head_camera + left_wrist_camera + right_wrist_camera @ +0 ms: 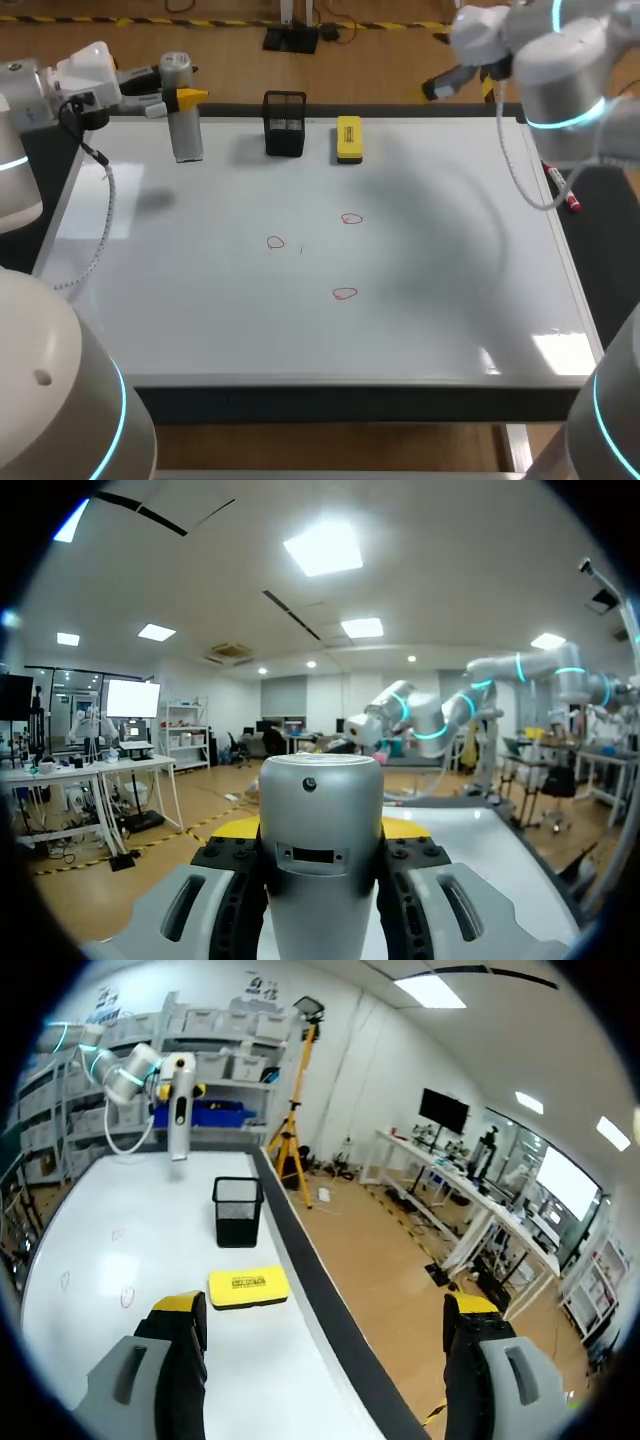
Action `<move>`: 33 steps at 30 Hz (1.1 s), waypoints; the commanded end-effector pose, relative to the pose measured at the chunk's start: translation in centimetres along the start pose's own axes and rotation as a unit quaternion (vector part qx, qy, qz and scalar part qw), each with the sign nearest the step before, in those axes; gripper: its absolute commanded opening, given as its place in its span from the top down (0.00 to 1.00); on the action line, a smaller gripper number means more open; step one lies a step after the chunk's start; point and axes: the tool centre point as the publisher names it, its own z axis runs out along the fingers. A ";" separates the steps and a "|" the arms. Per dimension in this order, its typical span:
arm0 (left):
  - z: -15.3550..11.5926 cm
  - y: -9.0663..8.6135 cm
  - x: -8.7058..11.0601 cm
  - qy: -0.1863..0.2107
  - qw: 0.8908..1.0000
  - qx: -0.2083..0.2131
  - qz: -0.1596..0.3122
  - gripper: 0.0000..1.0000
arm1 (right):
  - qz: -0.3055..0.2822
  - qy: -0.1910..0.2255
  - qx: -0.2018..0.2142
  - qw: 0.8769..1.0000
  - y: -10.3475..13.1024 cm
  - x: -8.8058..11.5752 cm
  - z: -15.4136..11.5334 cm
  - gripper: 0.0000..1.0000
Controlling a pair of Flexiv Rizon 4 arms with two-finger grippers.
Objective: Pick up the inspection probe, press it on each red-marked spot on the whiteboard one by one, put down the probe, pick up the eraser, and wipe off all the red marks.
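While the inspection probe (pixel 186 135) is clenched upright between both fingers of the left gripper (pixel 320 827), just left of the black mesh holder (pixel 285 124), the pressing step is judged not yet begun.

- Three red marks are drawn on the whiteboard (pixel 450 300), all on the robot's side of the holder:
  - one (pixel 276 242) almost straight in front of it;
  - one (pixel 351 218) off to its right;
  - one (pixel 345 293) farthest from it.
- It is advised that the probe be kept vertical, carried wide of the holder's rim, and lowered squarely onto the mark in front of the holder first.
- The eraser (pixel 349 138) is laid just right of the holder, apart from it.
- The right gripper (pixel 325 1305) is held spread and empty, well right of the holder.
- The left arm's cable (pixel 100 225) is draped well left of the holder.
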 end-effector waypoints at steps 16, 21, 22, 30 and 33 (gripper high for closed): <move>0.0 -0.1 0.1 -0.002 1.000 0.000 0.001 1.00 | -0.465 0.339 0.415 0.705 0.4 4.1 7.9 0.00; 0.0 -0.1 0.1 -0.002 1.000 0.000 0.001 1.00 | -0.465 0.339 0.415 0.705 0.4 4.1 7.9 0.00; 0.0 -0.1 0.1 -0.002 1.000 0.000 0.001 1.00 | -0.465 0.339 0.415 0.705 0.4 4.1 7.9 0.00; 0.0 -0.1 0.1 -0.002 1.000 0.000 0.001 1.00 | -0.465 0.339 0.415 0.705 0.4 4.1 7.9 0.00; 0.0 -0.1 0.1 -0.002 1.000 0.000 0.001 1.00 | -0.465 0.339 0.415 0.705 0.4 4.1 7.9 0.00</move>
